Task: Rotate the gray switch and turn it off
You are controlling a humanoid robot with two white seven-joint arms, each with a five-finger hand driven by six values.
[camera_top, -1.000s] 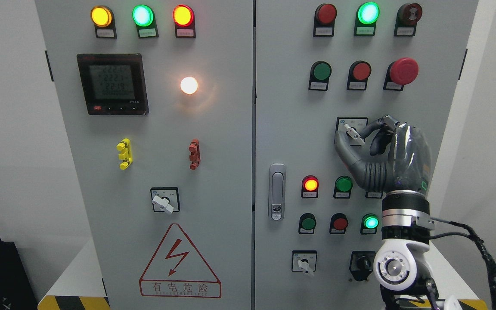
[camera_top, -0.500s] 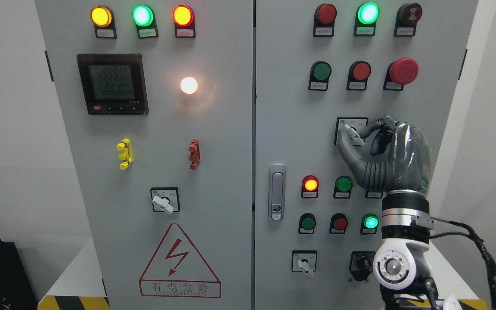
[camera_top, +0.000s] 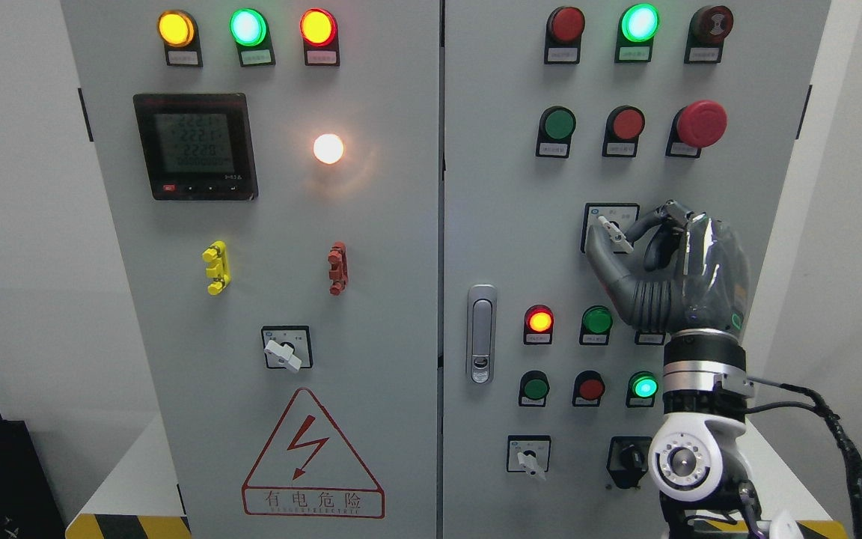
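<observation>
a grey cabinet (camera_top: 371,247) fills my view, lamps lit across its two doors. the switch (camera_top: 614,233) sits mid-right on the right door, its pale lever slanting from upper left to lower right. my right hand (camera_top: 670,262) comes up from the lower right, palm toward the panel, thumb under the lever and curled fingers (camera_top: 659,217) at its right, pinching it. i judge the turning step is in hand; next calls for a wrist twist without slipping off. no left hand shows.
</observation>
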